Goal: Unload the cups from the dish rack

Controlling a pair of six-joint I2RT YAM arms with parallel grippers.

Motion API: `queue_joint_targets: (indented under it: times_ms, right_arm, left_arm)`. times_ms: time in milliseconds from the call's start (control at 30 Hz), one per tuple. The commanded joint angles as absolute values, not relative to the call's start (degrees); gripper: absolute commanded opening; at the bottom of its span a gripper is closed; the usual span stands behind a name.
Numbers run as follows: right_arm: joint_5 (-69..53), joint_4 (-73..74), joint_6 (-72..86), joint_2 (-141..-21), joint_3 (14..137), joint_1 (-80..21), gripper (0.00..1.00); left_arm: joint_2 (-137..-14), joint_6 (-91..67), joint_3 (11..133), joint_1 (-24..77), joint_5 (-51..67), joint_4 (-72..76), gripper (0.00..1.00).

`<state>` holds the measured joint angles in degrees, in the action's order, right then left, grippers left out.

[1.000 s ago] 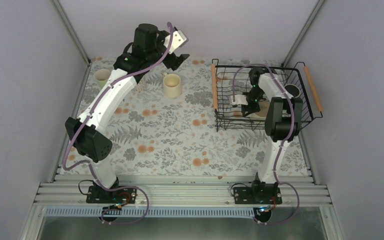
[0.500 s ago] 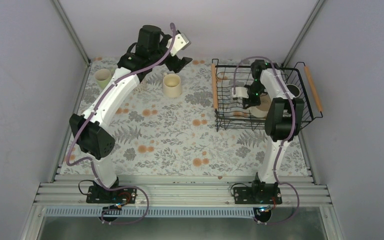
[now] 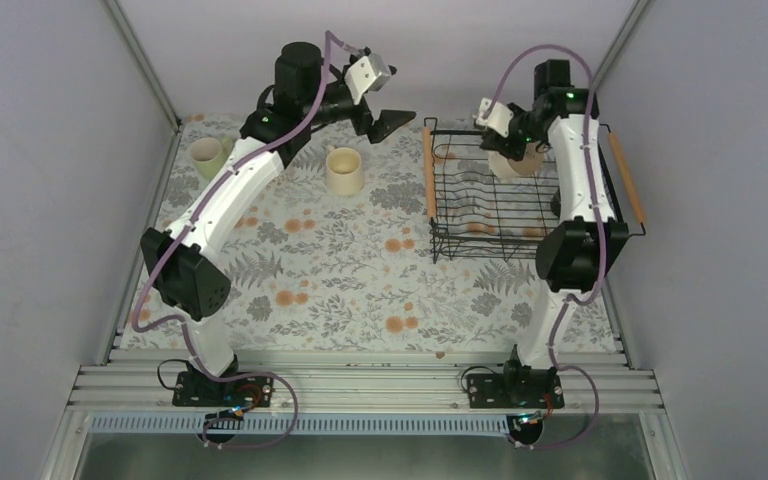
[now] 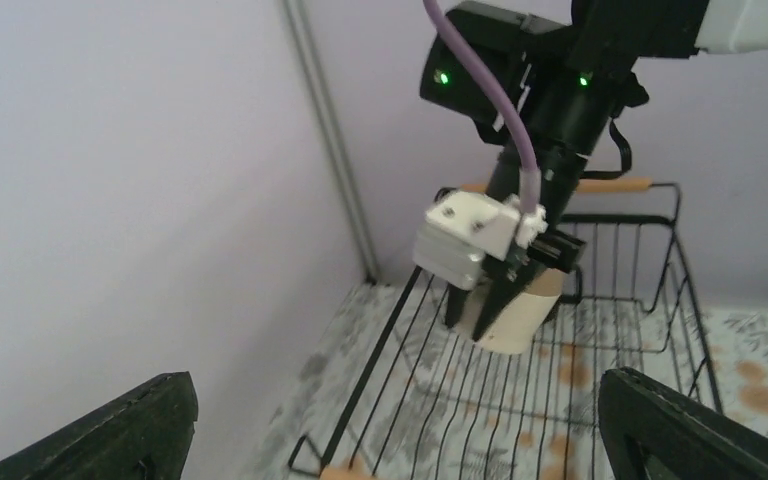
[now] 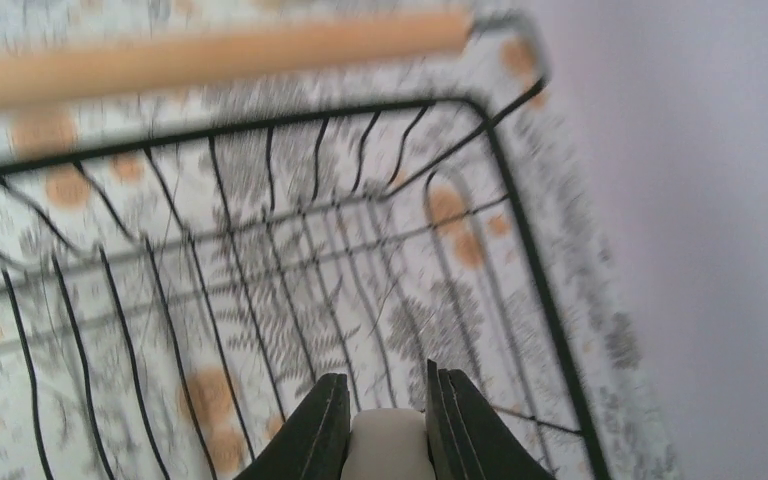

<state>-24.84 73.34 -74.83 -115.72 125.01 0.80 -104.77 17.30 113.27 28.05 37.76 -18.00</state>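
The black wire dish rack [image 3: 480, 200] with wooden bar handles stands at the right. My right gripper [image 3: 505, 140] is shut on the rim of the beige mug [image 3: 520, 162] and holds it in the air over the rack's far end. In the right wrist view the fingers [image 5: 325, 430] pinch the mug's pale wall [image 5: 390, 448] above the rack's wires [image 5: 210, 300]. My left gripper [image 3: 382, 120] is open and empty, in the air left of the rack; its view shows the held mug [image 4: 520, 315]. The pale green cup [image 3: 205, 155] and the cream cup [image 3: 344, 170] stand on the table. The other cups are hidden.
The floral table cloth [image 3: 340, 270] covers the table. Grey enclosure walls [image 3: 50, 150] close in the left, right and back. The right arm's link [image 3: 585, 190] crosses over the rack's right side. The rack's wooden handles [image 3: 627, 178] run along its left and right edges.
My right gripper has lifted the beige mug from the rack floor up and toward the far end. My left gripper has swung right, toward the rack.
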Motion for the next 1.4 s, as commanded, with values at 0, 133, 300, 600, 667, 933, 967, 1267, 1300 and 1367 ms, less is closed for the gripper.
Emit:
queue_joint_targets:
  times_ms: [0, 133, 300, 600, 667, 933, 967, 1267, 1300, 1367]
  right_arm:
    - [-36.92, 68.16, -63.5, -107.75, 130.76, 0.94, 0.04]
    - [-43.63, 61.92, -56.71, -102.66, 128.96, 1.22, 0.04]
    - [-52.97, 54.62, -48.09, -98.59, 127.96, 1.24, 0.04]
    - [-69.37, 41.8, -32.61, -96.96, 123.01, 0.66, 0.03]
    - [-70.67, 38.27, -30.19, -96.26, 120.7, 0.53, 0.03]
    - [-74.4, 28.46, -22.95, -95.71, 115.91, 0.03, 0.03]
    - [-74.84, 26.78, -21.7, -95.71, 115.74, 0.0, 0.03]
    - [-76.64, 18.37, -14.05, -95.87, 114.82, -1.13, 0.03]
    - [-76.62, 17.53, -13.59, -95.84, 114.55, -1.38, 0.03]
    - [-76.25, 15.73, -13.07, -95.72, 113.53, -2.32, 0.03]
  left_arm:
    - [-105.46, 10.87, 105.18, 27.9, 47.72, -0.87, 1.0]
    - [-106.98, 4.09, 99.17, 27.43, 53.29, 11.68, 1.0]
    - [-113.64, -3.72, 103.63, 27.4, 58.85, 16.09, 1.0]
    - [-118.84, -14.91, 108.72, 27.42, 63.39, 24.91, 0.99]
    - [-119.12, -17.94, 108.83, 27.47, 64.38, 27.57, 0.99]
    - [-120.15, -31.17, 107.93, 28.09, 67.84, 39.84, 0.93]
    - [-120.15, -31.68, 107.81, 28.2, 67.75, 40.32, 0.94]
    - [-122.28, -33.88, 109.52, 29.28, 67.13, 41.5, 0.94]
    - [-122.62, -34.18, 110.04, 29.53, 67.11, 41.64, 0.94]
    - [-123.17, -34.67, 111.16, 30.15, 67.39, 41.71, 0.93]
